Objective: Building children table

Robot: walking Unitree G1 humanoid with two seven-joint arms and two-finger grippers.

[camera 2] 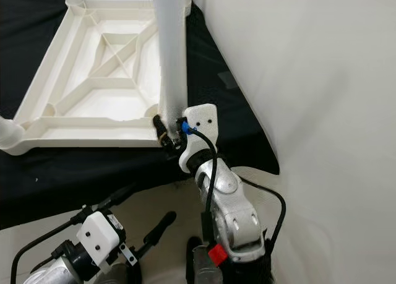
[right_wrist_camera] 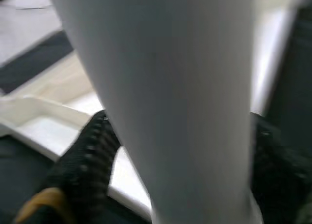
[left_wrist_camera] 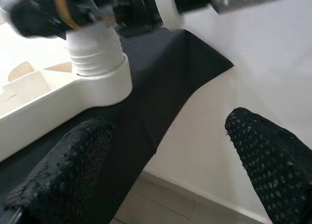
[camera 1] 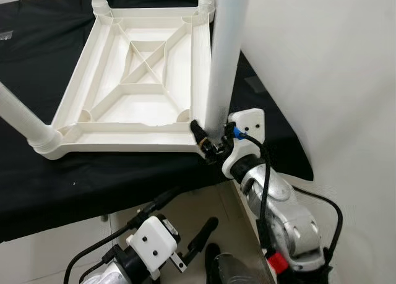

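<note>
A white plastic children's table top (camera 1: 142,80) lies upside down on a worktop covered with black cloth (camera 1: 37,191), its ribbed underside with a crossed brace facing up. The near edge of the table top sits close to the cloth's front edge. White round plastic legs stand in its corners: one (camera 1: 224,55) rises upright from the near right corner socket, another (camera 1: 21,120) slants out of the near left corner, and the bases of two more show at the far corners.

The right gripper (camera 1: 207,140) is at the foot of the near right leg, just above the corner socket. In the right wrist view its black textured fingers (right_wrist_camera: 87,160) lie one on each side of the pale tube (right_wrist_camera: 165,102), pinching it between them.

The left gripper (camera 1: 189,225) is just in front of the worktop's front edge and above the pale tiled floor (camera 1: 204,203). Its fingers (left_wrist_camera: 273,160) are spread wide apart with nothing between them, and its wrist view looks toward the threaded collar of the gripped leg (left_wrist_camera: 95,58) in the corner socket. A white wall (camera 1: 322,67) stands at the right.
</note>
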